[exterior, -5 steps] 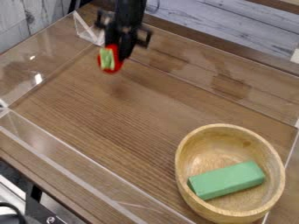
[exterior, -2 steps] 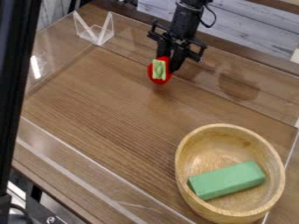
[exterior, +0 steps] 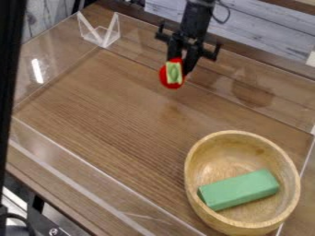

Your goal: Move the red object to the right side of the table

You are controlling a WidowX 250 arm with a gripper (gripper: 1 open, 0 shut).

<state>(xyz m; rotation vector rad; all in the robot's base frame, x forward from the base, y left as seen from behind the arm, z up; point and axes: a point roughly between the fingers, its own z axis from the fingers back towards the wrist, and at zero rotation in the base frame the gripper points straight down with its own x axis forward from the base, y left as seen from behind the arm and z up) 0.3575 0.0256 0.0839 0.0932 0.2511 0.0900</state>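
The red object (exterior: 174, 74), a small rounded toy with a light green leafy strip down its front, hangs just above the brown wood-grain table (exterior: 110, 129) near the far middle. My black gripper (exterior: 180, 63) comes down from above and is shut on the red object's top; its fingers partly cover the toy's upper end.
A wooden bowl (exterior: 204, 180) holding a flat green rectangular block (exterior: 239, 191) sits at the near right. Low clear acrylic walls (exterior: 99, 29) run round the table edge, with a folded clear piece at the far left corner.
The gripper has carried the red object rightward across the far part of the table, from the far left toward the middle, keeping hold of it.
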